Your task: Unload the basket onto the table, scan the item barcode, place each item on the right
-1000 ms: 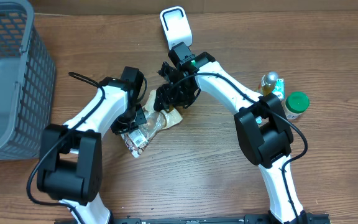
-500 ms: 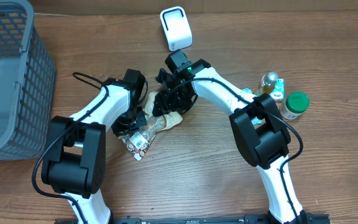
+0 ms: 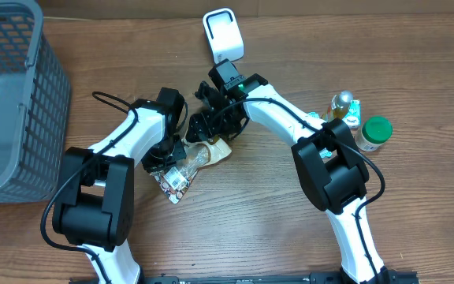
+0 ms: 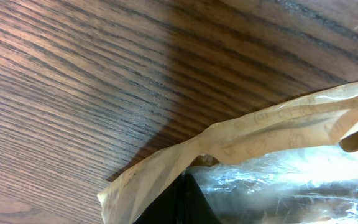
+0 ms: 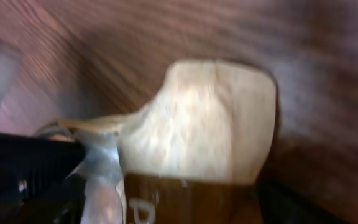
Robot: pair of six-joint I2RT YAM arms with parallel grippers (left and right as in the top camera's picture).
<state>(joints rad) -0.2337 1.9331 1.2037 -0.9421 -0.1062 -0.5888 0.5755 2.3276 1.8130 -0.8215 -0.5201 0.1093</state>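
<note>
The snack pouch [image 3: 195,162] lies diagonally on the table [image 3: 290,237] between both arms. The left end effector [image 3: 166,152] pinches its left edge shut. The right end effector [image 3: 210,128], jaws spread and empty, straddles its kraft end, nearer the white scanner [image 3: 223,35].

The packet [image 3: 199,156] under my left gripper [image 3: 167,157] is tan paper with faint pale print, turning to clear, glossy film. Its label [image 3: 176,183] is white with dark marks. A dark brown band [image 5: 191,199] with pale lettering crosses it below my right gripper [image 3: 205,128]. Both grippers are black. The table [image 3: 251,221] is brown, finely streaked wood. Beyond my right gripper the scanner [image 3: 223,35] is white. Far out past my left gripper the basket [image 3: 6,87] is grey mesh. Well off my right gripper's outer side are a green-capped jar [image 3: 375,132] and a bottle [image 3: 341,104] of yellowish liquid.
</note>
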